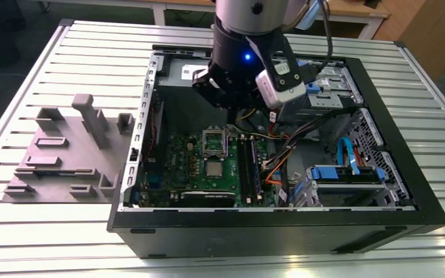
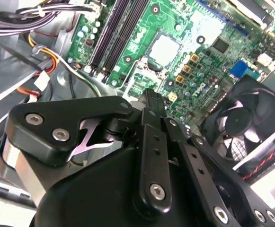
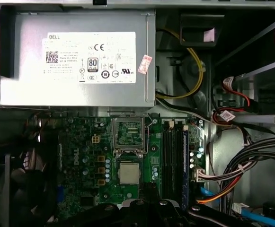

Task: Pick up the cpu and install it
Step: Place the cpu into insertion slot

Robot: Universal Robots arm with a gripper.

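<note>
Slatted metal table (image 1: 44, 231) carries one open computer case (image 1: 284, 229) and, at the exterior view's left, one grey fixture (image 1: 60, 156). Inside the case are one green board (image 3: 80, 156), one power box (image 3: 75, 94) and one fan (image 2: 243, 123). One cpu (image 3: 128, 173) sits in the socket at mid-board. The gripper (image 2: 151, 99) hangs above the board, jaws closed together and holding nothing.

Bright light; glare on table (image 1: 300, 262); case (image 1: 284, 231) interior dim.
</note>
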